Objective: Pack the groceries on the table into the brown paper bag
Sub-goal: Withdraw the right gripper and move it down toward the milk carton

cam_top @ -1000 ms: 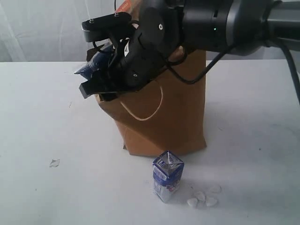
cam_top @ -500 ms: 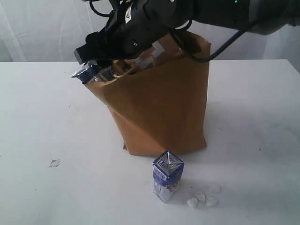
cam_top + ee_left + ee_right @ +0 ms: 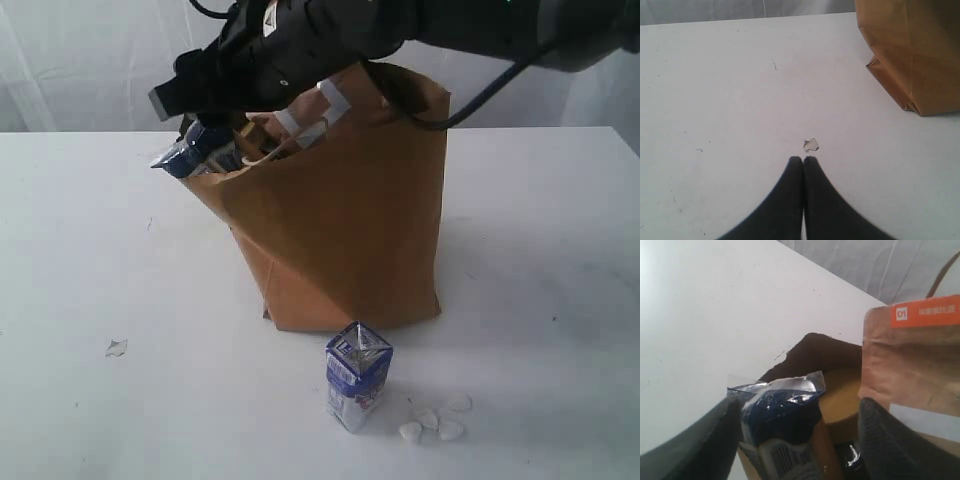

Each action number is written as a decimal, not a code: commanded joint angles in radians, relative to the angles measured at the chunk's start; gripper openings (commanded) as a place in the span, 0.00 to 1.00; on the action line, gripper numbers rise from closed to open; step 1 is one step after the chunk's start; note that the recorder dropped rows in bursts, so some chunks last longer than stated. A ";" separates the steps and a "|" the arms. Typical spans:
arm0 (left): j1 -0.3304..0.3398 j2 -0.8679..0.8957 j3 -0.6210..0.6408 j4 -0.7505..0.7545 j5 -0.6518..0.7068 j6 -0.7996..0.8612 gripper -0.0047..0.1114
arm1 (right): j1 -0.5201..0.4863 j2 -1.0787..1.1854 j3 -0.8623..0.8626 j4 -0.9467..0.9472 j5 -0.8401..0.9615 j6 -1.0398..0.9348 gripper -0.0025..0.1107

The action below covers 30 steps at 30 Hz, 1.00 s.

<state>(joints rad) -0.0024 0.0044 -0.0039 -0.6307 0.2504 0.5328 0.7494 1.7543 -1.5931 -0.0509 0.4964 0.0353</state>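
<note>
Surface is plain white and wide, backed by pale draped cloth. The brown paper bag stands upright near its middle. A long printed packet pokes over the bag's rim and a kraft pouch with orange strip stands inside. The small blue-white carton stands just before the bag, with white bits beside it. A small scrap lies well apart. The right hand hangs over the bag mouth, spread wide around the packet's end. The left hand is pinched closed, empty, near the scrap.
</note>
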 commanded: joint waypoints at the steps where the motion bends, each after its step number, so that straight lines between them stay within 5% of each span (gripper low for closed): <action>1: 0.001 -0.004 0.004 -0.015 0.005 -0.003 0.04 | -0.002 -0.053 -0.004 -0.013 -0.025 -0.008 0.56; 8: 0.001 -0.004 0.004 -0.015 0.005 -0.003 0.04 | -0.002 -0.142 -0.004 -0.103 0.091 -0.008 0.33; 15: 0.001 -0.004 0.004 -0.015 0.005 -0.003 0.04 | -0.002 -0.227 -0.004 -0.226 0.406 -0.010 0.03; 22: 0.001 -0.004 0.004 -0.015 0.005 -0.003 0.04 | -0.002 -0.256 -0.004 -0.224 0.725 -0.047 0.02; 30: 0.001 -0.004 0.004 -0.015 0.005 -0.003 0.04 | -0.002 -0.286 0.087 -0.041 0.725 -0.029 0.02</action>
<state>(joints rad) -0.0024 0.0044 -0.0039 -0.6307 0.2504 0.5328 0.7494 1.4830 -1.5359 -0.1845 1.2156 0.0070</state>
